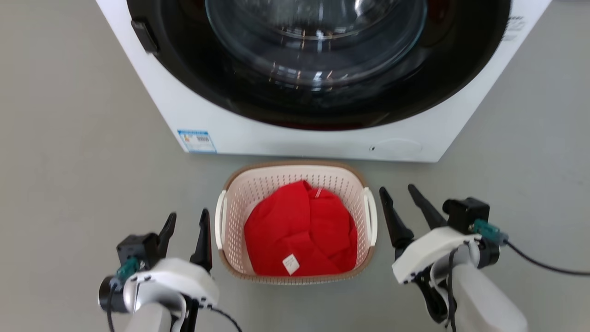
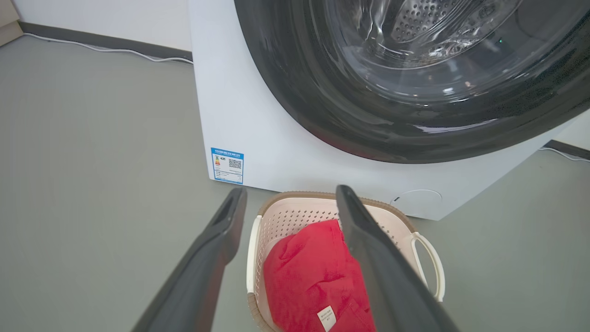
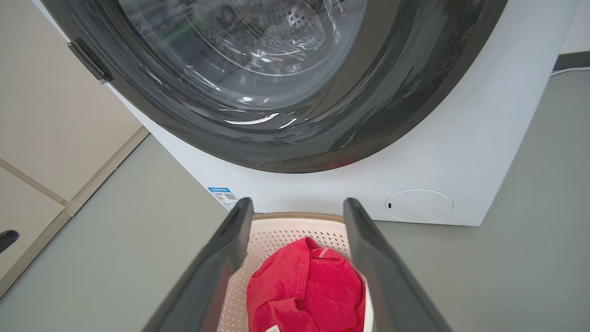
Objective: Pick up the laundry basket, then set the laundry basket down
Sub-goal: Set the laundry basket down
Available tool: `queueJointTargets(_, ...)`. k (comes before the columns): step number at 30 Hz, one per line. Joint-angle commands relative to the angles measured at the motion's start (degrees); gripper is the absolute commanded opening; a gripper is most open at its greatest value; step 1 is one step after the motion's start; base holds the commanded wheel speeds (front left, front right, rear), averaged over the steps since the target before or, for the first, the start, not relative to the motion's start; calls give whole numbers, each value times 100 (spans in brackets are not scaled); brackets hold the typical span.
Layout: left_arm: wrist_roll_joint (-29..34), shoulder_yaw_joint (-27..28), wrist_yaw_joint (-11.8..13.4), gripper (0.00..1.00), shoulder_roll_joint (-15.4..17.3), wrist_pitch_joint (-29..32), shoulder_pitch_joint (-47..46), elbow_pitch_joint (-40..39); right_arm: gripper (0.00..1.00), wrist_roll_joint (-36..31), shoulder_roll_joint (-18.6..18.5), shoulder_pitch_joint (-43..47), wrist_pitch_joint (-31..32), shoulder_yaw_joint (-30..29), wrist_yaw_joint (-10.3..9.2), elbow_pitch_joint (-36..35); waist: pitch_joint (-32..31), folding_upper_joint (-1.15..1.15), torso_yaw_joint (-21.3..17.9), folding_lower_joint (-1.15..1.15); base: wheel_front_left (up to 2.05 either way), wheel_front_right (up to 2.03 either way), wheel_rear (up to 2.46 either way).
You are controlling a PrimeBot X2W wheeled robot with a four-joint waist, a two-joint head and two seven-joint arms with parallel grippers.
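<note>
Washing machine: white front-loader with a dark round door and glass bowl. It stands on the grey floor, beyond the fingertips of both grippers.

Laundry basket: small next to the machine, upright on the floor just in front of it, mouth up. Rounded rectangle with cream-white perforated walls, a brown woven-look rim and a brown band at the base. It sits between the 2 grippers.

Red garment: bunched inside the basket, covering most of the bottom.

Left gripper: fingers apart, holding nothing, pointing toward the machine. The basket lies just beside its inner finger. In the left wrist view that finger crosses in front of the basket's interior.

Right gripper: fingers apart, empty, also pointing toward the machine. The basket lies just beside its inner finger. In the right wrist view the basket shows between the 2 fingers.

Handles: 2 white loops, 1 per side. The left handle is near the left gripper's inner finger, and the right handle is near the right gripper's inner finger. The head view shows a gap at each.

White tag: small, on the garment's end nearest the gripper wrists.
</note>
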Motion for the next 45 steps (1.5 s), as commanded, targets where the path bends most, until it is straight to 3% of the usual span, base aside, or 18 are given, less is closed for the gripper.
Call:
queueJointTargets(1,87,256,-60,100,87,-36,156,-276,100,-91,84,210,-80,92,35,-296,-225,0,-80,0,0,0,0)
queueJointTargets(8,256,424,-52,100,66,-36,805,-864,100,-151,84,760,-80,88,35,-872,-560,0,-150,0,0,0,0)
queueJointTargets(22,161,460,280,100,63,-36,1803,-2036,100,-213,84,1676,-80,-70,35,-1909,-1034,0,-309,0,0,0,0)
queueJointTargets(45,59,337,699,100,62,-36,2567,-2829,100,-286,84,2496,-80,-376,35,-2484,-1356,0,-405,0,0,0,0)
